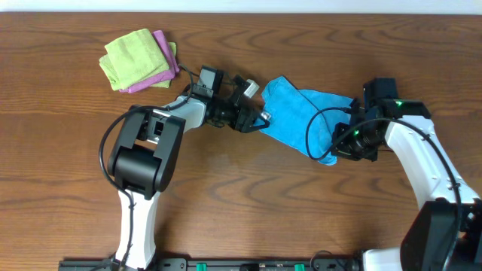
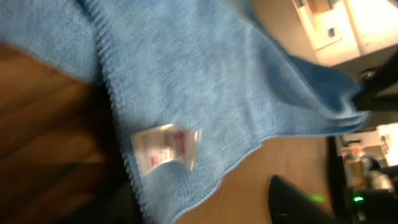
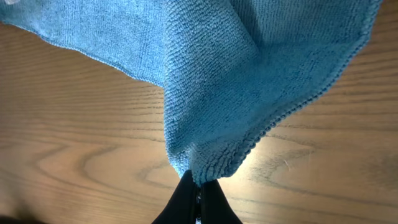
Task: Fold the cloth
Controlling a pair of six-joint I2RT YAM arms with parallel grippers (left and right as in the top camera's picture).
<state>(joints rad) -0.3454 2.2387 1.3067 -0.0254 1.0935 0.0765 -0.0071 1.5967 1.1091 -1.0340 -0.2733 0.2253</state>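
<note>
The bright blue cloth (image 1: pixel 297 113) hangs bunched between my two grippers over the middle of the wooden table. My left gripper (image 1: pixel 260 117) is closing on its left edge. In the left wrist view the cloth (image 2: pixel 205 74) fills the frame, with its white tag (image 2: pixel 166 149) near that edge; the fingers (image 2: pixel 149 213) are mostly hidden in dark blur. My right gripper (image 1: pixel 340 145) is shut on a lower right corner. The right wrist view shows the black fingertips (image 3: pixel 199 190) pinched on a fold of the cloth (image 3: pixel 211 74), just above the table.
A lime-green cloth (image 1: pixel 135 56) lies folded on a pink-purple cloth (image 1: pixel 162 71) at the back left of the table. Black cables loop near both wrists. The right arm, with a green light (image 2: pixel 317 198), shows at the lower right of the left wrist view.
</note>
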